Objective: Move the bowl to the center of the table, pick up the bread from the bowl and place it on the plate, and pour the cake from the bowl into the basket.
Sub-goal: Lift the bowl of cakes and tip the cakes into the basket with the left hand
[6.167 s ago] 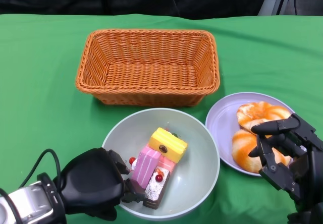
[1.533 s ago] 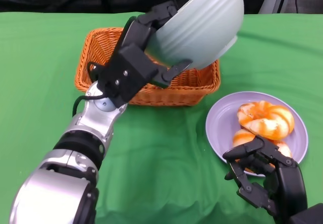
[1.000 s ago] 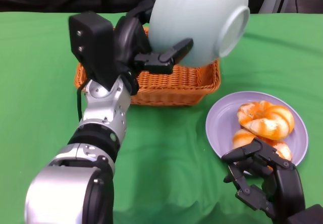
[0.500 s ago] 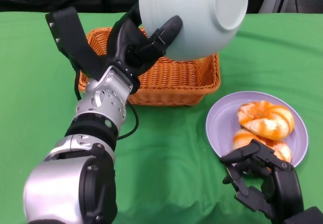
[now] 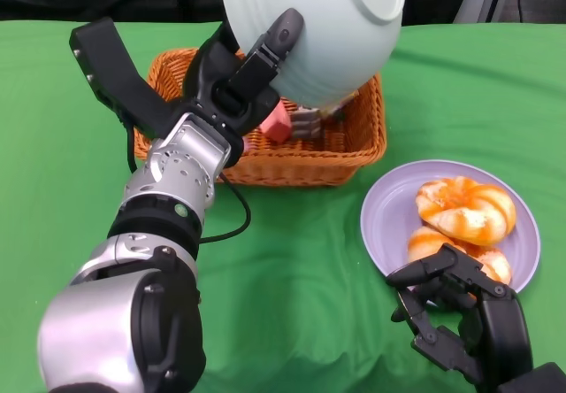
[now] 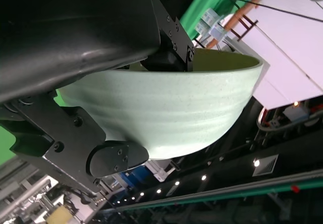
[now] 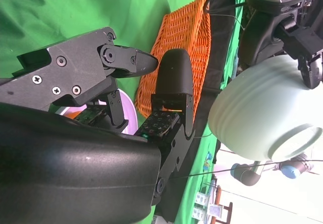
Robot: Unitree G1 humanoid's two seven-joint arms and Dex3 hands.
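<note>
From the head camera we saw our left hand gripping the upturned bowl above the basket, cake lying inside; our right hand hovered empty, fingers nearly closed, by the plate holding bread. The right wrist camera showed the bowl beyond nearly closed fingers. The left wrist camera showed fingers clasping the bowl.

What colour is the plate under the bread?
Pale lilac; the plate shows best in the head view.

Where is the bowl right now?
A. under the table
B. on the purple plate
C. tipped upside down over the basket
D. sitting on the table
C: the left robot hand holds the bowl overturned above the basket, base facing up.
</note>
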